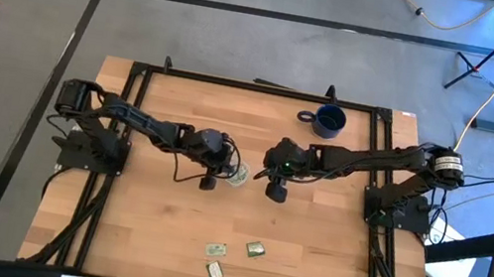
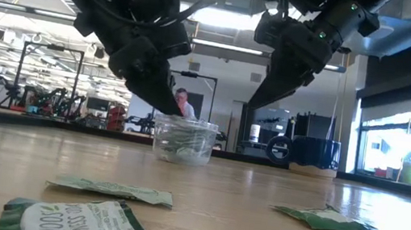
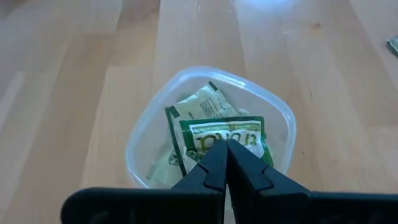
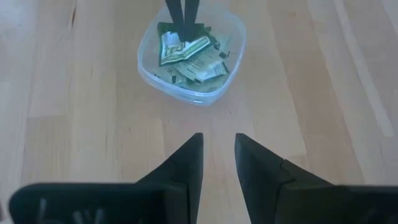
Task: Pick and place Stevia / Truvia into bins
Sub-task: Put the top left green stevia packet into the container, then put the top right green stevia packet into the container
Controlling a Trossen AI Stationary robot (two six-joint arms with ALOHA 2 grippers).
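A clear plastic cup [image 1: 238, 174] stands at mid-table, and several green and white sachets lie in it [image 4: 202, 68]. My left gripper [image 3: 227, 146] is over the cup's opening, pointing down, shut on one green sachet [image 3: 225, 130]. My right gripper [image 4: 219, 149] hovers open and empty to the right of the cup, above the table. Three more sachets lie flat near the table's near edge [image 1: 216, 250], [image 1: 255, 250], [image 1: 215, 270]. The low view shows them close up [image 2: 112, 190], [image 2: 324, 219]. My left gripper pinches the green sachet by its upper edge [image 3: 227, 138] between the two fingertips [image 4: 180, 22]. The fingers come from above, slanting down into the cup's mouth. The sachet hangs tilted below them, inside the rim, over the other sachets.
A dark blue mug [image 1: 328, 122] stands near the table's far edge, right of centre. Bare wood lies between the cup and the three loose sachets. A person [image 2: 183, 102] shows in the room behind the table.
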